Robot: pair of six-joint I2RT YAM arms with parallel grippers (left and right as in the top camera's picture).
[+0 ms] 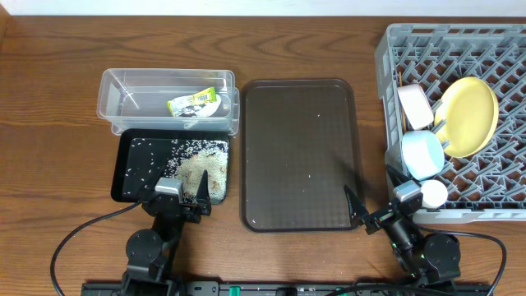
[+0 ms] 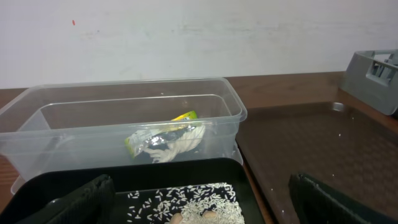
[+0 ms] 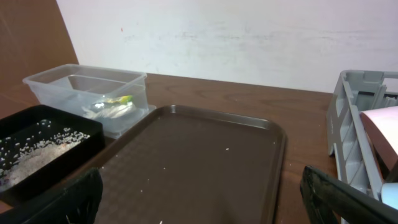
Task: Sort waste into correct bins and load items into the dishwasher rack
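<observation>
A crinkled wrapper (image 2: 163,142) lies inside the clear tub (image 2: 62,134). Just in front, the black tray (image 2: 134,182) holds scattered rice (image 2: 200,200), beside the brown serving tray (image 2: 311,152).

Dark wooden table (image 1: 49,82) (grain showing) against a white wall (image 3: 249,37).

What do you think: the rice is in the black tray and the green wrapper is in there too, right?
No. The rice is in the black tray, but the green wrapper lies in the clear tub, as the overhead view shows.
</observation>
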